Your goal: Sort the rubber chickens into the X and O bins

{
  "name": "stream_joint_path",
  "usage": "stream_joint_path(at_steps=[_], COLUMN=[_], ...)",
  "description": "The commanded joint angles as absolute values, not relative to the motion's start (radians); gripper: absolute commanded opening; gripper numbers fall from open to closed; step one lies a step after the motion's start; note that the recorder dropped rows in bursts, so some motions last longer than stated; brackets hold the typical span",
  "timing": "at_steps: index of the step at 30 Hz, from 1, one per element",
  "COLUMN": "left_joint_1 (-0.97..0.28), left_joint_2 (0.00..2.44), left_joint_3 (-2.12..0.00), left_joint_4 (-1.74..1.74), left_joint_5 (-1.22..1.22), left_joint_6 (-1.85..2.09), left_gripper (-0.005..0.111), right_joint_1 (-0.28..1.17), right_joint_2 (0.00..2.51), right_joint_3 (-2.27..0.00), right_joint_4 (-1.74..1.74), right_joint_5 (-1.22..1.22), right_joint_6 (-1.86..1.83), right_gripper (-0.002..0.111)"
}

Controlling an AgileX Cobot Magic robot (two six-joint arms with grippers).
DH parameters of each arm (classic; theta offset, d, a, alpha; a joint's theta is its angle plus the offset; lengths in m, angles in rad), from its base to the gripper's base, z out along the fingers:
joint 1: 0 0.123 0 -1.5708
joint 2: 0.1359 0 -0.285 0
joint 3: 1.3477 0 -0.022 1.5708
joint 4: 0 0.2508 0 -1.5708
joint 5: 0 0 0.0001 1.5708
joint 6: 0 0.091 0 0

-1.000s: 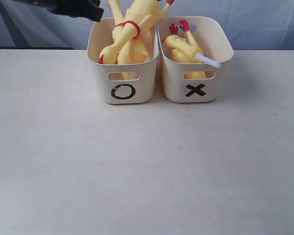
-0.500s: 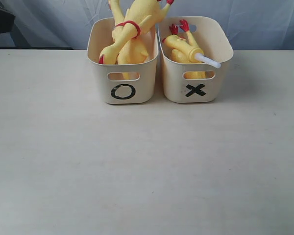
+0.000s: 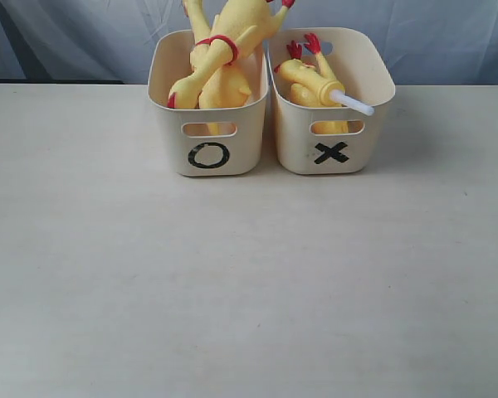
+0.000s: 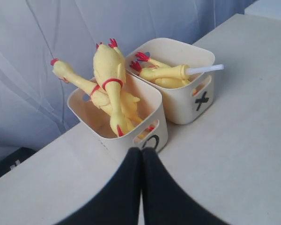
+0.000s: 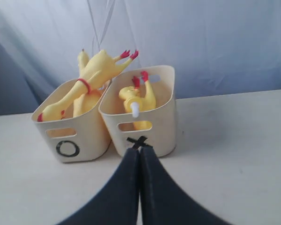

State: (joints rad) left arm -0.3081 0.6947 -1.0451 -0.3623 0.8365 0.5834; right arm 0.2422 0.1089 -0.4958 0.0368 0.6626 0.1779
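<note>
With the left gripper (image 4: 141,157) and right gripper (image 5: 139,155) both clenched empty, the two large rubber chickens (image 3: 224,50) jutting over the O bin (image 3: 170,124) could topple out, unlike the smaller chickens (image 3: 311,83) in the adjacent X bin (image 3: 295,153).

A staged test set-up, lab-like rather than domestic: a plain pale worktop (image 3: 249,290) backed by a draped blue-grey cloth backdrop (image 3: 448,37), with two matching cream tubs, the O bin (image 3: 170,141) and the X bin (image 3: 295,153), marked in black, standing side by side.
</note>
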Motion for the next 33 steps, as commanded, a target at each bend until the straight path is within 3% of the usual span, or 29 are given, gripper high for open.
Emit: stream_joint_path(at_steps=[1, 9, 23, 27, 33], left_joint_1=[-0.206, -0.026, -0.023, -0.023, -0.023], left_joint_2=[0.504, 0.175, 0.112, 0.106, 0.106], left_joint_3=[-1.042, -1.042, -1.042, -1.022, -0.897], left_joint_4=[-0.364, -0.364, -0.364, -0.376, -0.365], left_joint_5=[0.831, 0.831, 0.84, 0.804, 0.519], left_joint_6=[0.58, 0.58, 0.58, 0.58, 0.58], left_gripper=[0.0, 0.0, 0.0, 0.0, 0.0], right_joint_1=[0.156, 0.154, 0.152, 0.152, 0.152], right_joint_2=[0.048, 0.044, 0.034, 0.0, 0.0], right_joint_3=[-0.491, -0.491, -0.491, -0.491, -0.491], right_joint_4=[0.036, 0.036, 0.043, 0.084, 0.08], right_joint_5=[0.652, 0.652, 0.648, 0.529, 0.216], right_joint_6=[0.177, 0.177, 0.177, 0.177, 0.177], right_gripper=[-0.001, -0.001, -0.001, -0.001, -0.001])
